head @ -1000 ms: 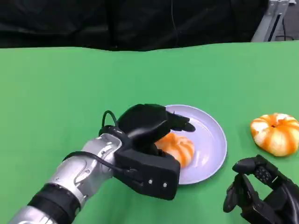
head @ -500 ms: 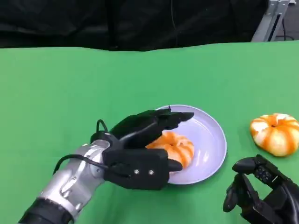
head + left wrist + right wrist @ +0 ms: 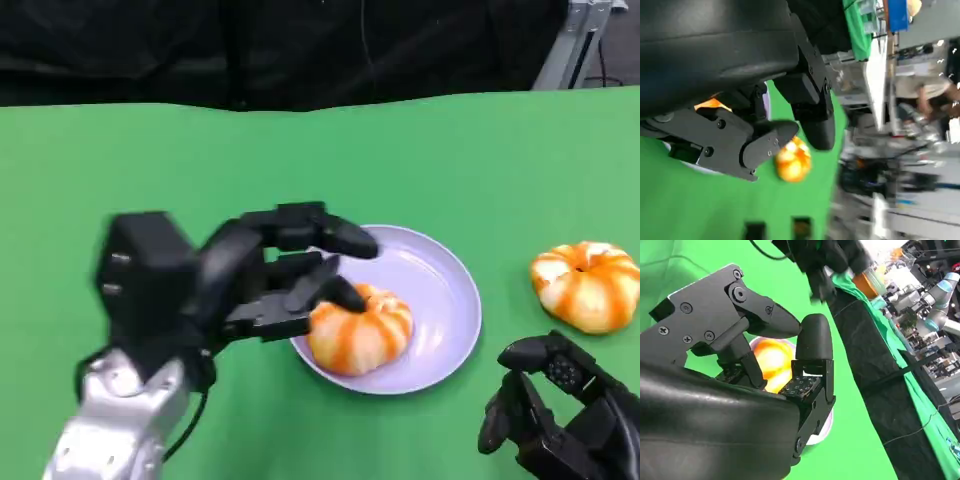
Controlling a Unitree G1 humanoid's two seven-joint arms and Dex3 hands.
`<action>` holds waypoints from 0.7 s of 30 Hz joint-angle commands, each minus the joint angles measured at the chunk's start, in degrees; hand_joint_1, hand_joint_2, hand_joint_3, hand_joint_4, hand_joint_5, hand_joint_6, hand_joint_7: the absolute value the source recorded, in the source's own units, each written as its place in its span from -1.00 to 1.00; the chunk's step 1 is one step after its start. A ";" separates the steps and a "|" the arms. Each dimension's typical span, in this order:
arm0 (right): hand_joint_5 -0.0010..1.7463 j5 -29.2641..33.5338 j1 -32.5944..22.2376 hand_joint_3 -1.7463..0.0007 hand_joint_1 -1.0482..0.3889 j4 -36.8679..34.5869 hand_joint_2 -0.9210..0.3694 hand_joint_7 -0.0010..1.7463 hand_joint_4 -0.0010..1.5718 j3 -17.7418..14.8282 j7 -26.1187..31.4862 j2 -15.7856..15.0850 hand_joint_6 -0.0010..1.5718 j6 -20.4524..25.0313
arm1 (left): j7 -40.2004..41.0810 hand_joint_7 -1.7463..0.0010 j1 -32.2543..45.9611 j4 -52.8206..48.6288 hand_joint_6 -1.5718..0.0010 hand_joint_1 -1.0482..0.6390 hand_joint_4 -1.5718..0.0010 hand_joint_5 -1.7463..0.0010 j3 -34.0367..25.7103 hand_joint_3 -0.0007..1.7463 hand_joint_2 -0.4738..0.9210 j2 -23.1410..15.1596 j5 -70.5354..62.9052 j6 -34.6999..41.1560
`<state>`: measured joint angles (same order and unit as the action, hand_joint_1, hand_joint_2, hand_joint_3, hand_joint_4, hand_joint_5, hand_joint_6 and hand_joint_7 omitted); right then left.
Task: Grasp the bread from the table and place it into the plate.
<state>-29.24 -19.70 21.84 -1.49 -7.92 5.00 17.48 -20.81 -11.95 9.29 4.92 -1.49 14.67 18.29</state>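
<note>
Head view: 2 breads, 1 plate, 2 hands. One bread [image 3: 361, 330] lies in the lavender plate [image 3: 440, 290], at its near-left rim. Second bread [image 3: 588, 284] sits on the green table [image 3: 150, 170], well right of the plate. Left hand [image 3: 250, 270], blurred, fingers spread, holds nothing, fingertips well above the plated bread; no contact. Right hand [image 3: 560, 415] near right, cut off by the frame; holds nothing, can't tell if it's open or closed.

Left wrist view: fingers apart, 1 blurred bread [image 3: 792, 159] beyond.

Right wrist view: bread [image 3: 771, 361] on plate, partly hidden by fingers [image 3: 812, 337].
</note>
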 commanded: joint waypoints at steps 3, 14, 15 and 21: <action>1.00 -0.50 0.08 -0.27 0.25 0.39 -0.40 0.63 0.09 -0.26 -0.02 -0.31 0.06 0.32 | -1.12 -1.00 5.15 10.51 0.04 0.15 -0.17 -1.00 -8.59 0.64 0.37 -4.54 16.02 17.21; 0.98 -0.68 -0.07 -0.29 0.25 1.08 -0.39 0.61 0.11 -0.50 0.45 -0.36 0.08 0.91 | -6.77 -1.00 16.85 15.58 -0.03 0.12 -0.22 -1.00 -18.82 0.62 0.45 -12.28 32.59 24.13; 0.99 -0.55 -0.18 -0.29 0.25 1.30 -0.39 0.61 0.10 -0.49 0.64 -0.41 0.07 1.06 | -7.87 -1.00 18.22 15.01 -0.03 0.12 -0.22 -1.00 -19.48 0.59 0.47 -12.73 33.42 23.73; 1.00 -0.67 0.00 -0.27 0.26 1.35 -0.41 0.63 0.08 -0.73 0.26 -0.83 0.05 1.58 | -12.44 -1.00 23.04 10.87 -0.01 0.10 -0.21 -1.00 -21.68 0.56 0.46 -14.41 35.43 22.11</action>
<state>-29.36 -19.72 22.18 -1.71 -7.67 4.87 18.60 -31.35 9.49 21.60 -15.84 -14.33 49.98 41.73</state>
